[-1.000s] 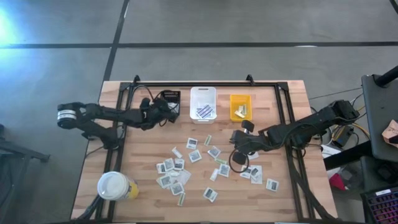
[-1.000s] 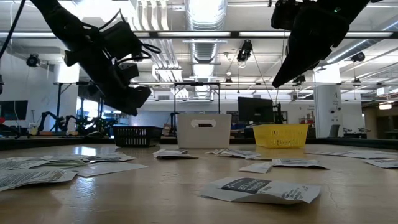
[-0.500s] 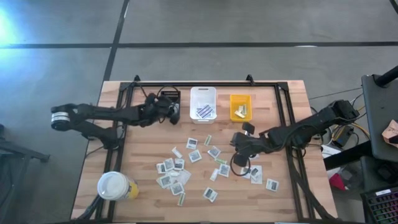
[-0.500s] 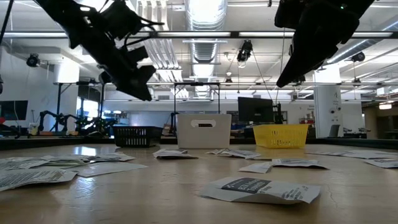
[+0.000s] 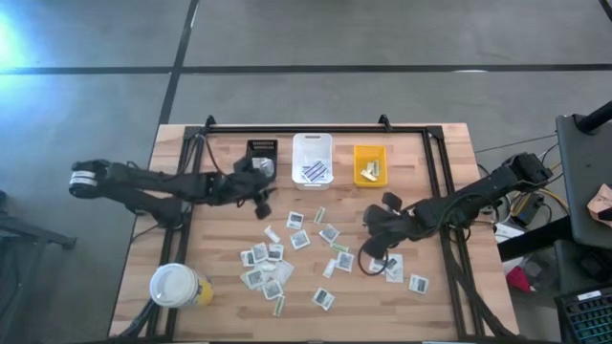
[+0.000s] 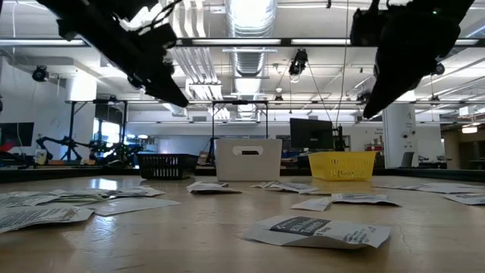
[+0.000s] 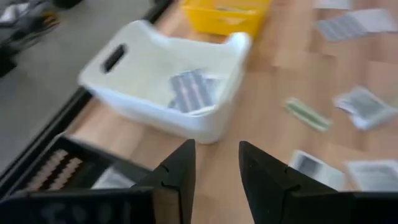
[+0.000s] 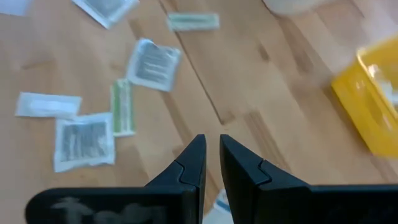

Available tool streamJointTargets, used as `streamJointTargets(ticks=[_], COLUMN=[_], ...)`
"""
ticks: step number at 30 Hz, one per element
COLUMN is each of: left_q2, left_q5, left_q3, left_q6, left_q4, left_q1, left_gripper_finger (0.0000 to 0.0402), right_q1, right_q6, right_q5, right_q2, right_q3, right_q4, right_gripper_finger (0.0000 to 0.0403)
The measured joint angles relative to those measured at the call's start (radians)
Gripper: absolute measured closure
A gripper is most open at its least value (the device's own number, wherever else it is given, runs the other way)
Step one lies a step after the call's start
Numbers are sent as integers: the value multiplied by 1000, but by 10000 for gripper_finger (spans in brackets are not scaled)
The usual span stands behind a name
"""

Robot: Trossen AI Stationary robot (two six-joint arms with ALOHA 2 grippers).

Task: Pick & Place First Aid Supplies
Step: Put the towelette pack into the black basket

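Left gripper (image 5: 263, 198) has withdrawn from above the black bin (image 5: 261, 153) and now hangs over bare wood just on the near side of it, with the white bin (image 7: 168, 87) just ahead and to one side. Its fingers (image 7: 180, 171) stand apart with a clear gap and nothing between them. A blue-striped packet (image 7: 191, 90) lies inside the white bin.

Right gripper (image 5: 375, 229) has shifted slightly toward the near edge of the table (image 5: 220, 258) since the earlier frame. Its fingers (image 8: 194, 163) are almost together, a narrow slit between them, holding nothing. The scattered packets (image 5: 287, 263) lie flat on the table, beside and below this gripper; the yellow bin (image 5: 370, 164) sits beyond it.
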Motion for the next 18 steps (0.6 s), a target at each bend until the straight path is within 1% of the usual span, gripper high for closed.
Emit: streamJointTargets(ticks=[3, 8, 13, 16, 18], left_q2=[-1, -1, -1, -1, -1], left_q5=[32, 65, 65, 65, 65], left_q3=[0, 0, 0, 12, 29], left_q6=[8, 3, -21, -47, -80], left_q4=[-5, -5, -5, -20, -67], left_q1=[-65, -175, -268, -303, -318], left_gripper_finger=[286, 287, 287, 287, 287], right_q1=[0, 0, 0, 0, 9], right_q6=[52, 49, 25, 19, 19], right_q5=[-14, -89, -108, -150, -177], right_q2=[0, 0, 0, 0, 0], right_q3=[0, 12, 72, 119, 144], right_q4=[-40, -46, -108, -155, -180], right_gripper_finger=[360, 360, 360, 360, 360])
